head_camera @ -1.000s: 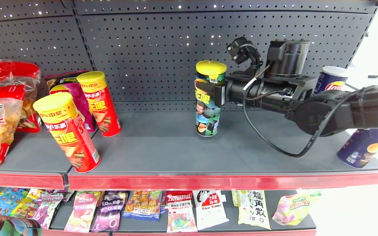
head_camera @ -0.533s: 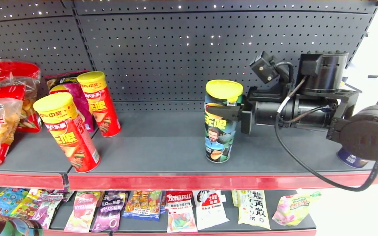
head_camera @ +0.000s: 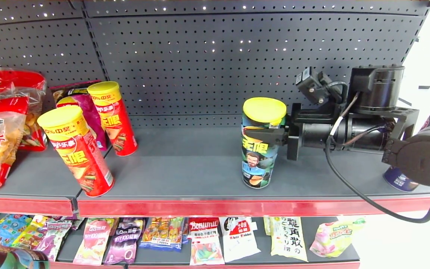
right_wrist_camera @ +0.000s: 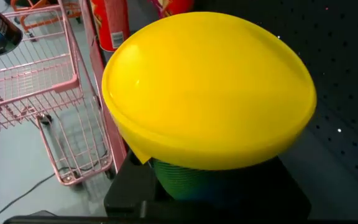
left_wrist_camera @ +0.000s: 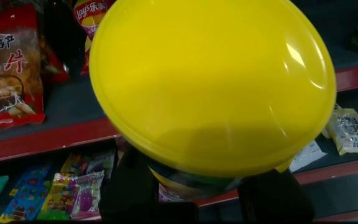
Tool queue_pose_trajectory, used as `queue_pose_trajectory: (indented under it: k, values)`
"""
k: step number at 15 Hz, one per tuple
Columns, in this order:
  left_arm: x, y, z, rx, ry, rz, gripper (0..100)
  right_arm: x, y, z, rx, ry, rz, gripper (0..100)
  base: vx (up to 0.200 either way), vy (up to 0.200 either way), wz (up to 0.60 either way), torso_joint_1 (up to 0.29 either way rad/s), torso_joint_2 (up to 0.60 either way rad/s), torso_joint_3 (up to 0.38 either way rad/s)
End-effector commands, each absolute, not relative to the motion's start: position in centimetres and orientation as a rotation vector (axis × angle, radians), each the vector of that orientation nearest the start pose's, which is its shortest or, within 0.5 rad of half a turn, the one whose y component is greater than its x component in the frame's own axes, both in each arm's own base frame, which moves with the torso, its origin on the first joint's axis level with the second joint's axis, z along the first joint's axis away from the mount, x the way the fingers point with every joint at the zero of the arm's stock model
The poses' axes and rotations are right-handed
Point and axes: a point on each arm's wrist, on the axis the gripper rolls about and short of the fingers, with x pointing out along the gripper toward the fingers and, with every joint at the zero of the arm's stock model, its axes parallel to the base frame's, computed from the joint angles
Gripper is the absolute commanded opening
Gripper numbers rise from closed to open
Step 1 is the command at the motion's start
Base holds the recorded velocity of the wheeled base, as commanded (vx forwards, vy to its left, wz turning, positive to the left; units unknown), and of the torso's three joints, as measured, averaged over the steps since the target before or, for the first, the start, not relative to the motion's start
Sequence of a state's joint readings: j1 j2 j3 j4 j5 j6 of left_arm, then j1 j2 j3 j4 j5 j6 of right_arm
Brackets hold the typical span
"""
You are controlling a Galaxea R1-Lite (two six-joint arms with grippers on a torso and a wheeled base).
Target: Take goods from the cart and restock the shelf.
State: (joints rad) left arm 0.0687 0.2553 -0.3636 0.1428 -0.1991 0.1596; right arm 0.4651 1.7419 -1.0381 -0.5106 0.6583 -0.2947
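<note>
Grey metal shelf (head_camera: 185, 164), dark pegboard panel (head_camera: 185, 67) behind: that is your workplace. Your right gripper (head_camera: 265, 134) is clamped on the upper body of a green-and-blue cylindrical chip can with a yellow plastic lid (head_camera: 256, 164). The can is upright near the shelf's red front lip; you cannot tell whether its base touches. Back by the gripper's wrist stands a dark blue can (head_camera: 398, 179). Well beyond its fingertips stand a red yellow-lidded front can (head_camera: 76, 149) and a red yellow-lidded rear can (head_camera: 112, 117). Your left gripper (left_wrist_camera: 201, 202) grips a second yellow-lidded can (left_wrist_camera: 210, 81).

Matte black arm (head_camera: 353, 130), cylindrical joint housing (head_camera: 381, 87), looping black cable (head_camera: 364, 201), black fingers (head_camera: 263, 135)
</note>
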Motion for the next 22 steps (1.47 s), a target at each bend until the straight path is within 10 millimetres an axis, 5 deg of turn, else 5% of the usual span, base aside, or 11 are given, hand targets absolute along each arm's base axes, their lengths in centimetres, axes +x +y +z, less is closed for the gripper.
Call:
queue_pose_trajectory:
  k: [1,22]
  values:
    - [-2.2,-0.6,16.6,0.155,0.025,-0.133,0,29.2,16.1,21.6,-0.245,0.048,1.147,0,0.0,0.0,0.0,0.0,0.0,0.0]
    - [-2.2,-0.6,16.6,0.154,0.026,-0.133,0,29.7,16.5,20.1,-0.197,0.101,1.163,0,0.0,0.0,0.0,0.0,0.0,0.0]
